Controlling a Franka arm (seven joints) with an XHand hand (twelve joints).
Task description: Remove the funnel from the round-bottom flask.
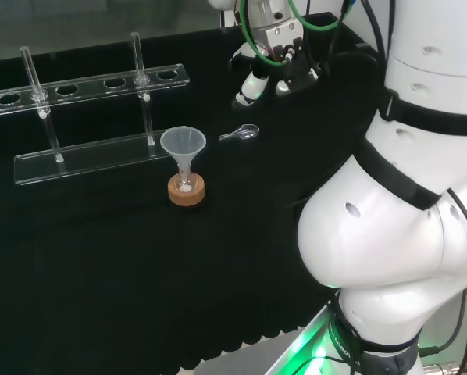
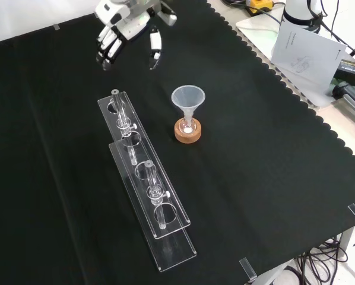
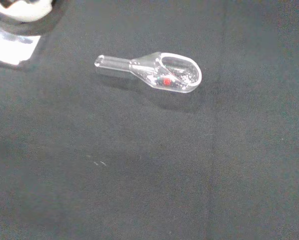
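The funnel (image 2: 188,98) is seen still stuck in the little round-bottom flask (image 2: 188,126) on its cork ring (image 2: 188,132) in the middle of the frame, untouched, while the robot hand (image 2: 125,31) is held up with fingers spread at the upper left, so a reach down to the funnel is needed next.

Clear glossy funnel (image 1: 183,144), cork stand (image 1: 186,190) — matt black cloth (image 1: 101,258)

Our hand (image 2: 127,27) hangs high, holding nothing.
We keep the fingers (image 2: 106,50) relaxed and pointing down, thumb (image 2: 155,50) spread apart from them.
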